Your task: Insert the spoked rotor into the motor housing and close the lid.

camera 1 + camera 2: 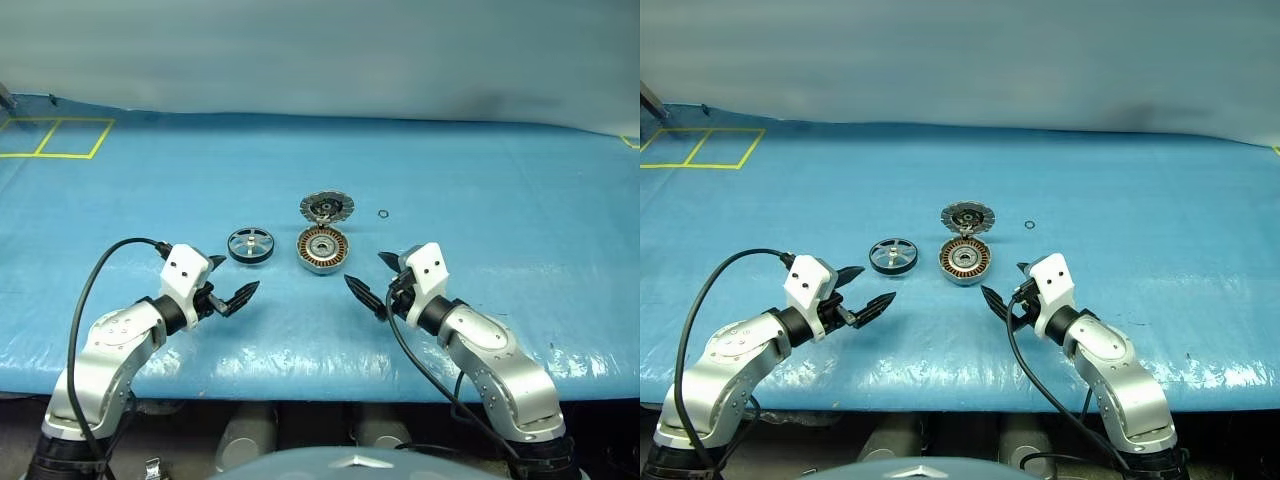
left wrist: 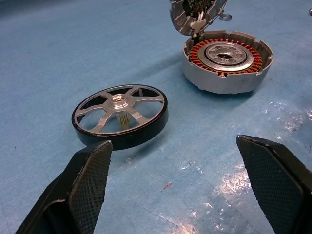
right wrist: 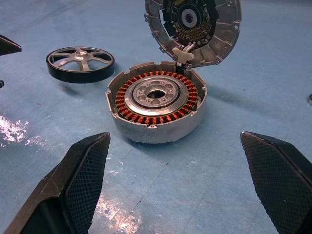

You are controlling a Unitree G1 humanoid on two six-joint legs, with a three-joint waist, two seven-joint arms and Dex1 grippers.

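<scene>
The spoked rotor point(image 1: 249, 245), black-rimmed with silver spokes, lies flat on the blue mat just left of the motor housing point(image 1: 323, 250). The housing is an open grey cup showing copper windings point(image 3: 156, 102). Its lid point(image 1: 326, 208) stands tilted open at the housing's far edge, joined to it by short wires point(image 3: 183, 53). My left gripper point(image 1: 238, 277) hovers open just in front of the rotor point(image 2: 121, 114), holding nothing. Close in front and to the right of the housing, my right gripper point(image 1: 366, 272) is open and holds nothing.
A tiny black ring point(image 1: 384, 213) lies on the mat right of the lid. Yellow tape squares point(image 1: 55, 137) mark the far left corner. The mat's front edge point(image 1: 320, 385) runs just beneath my arms.
</scene>
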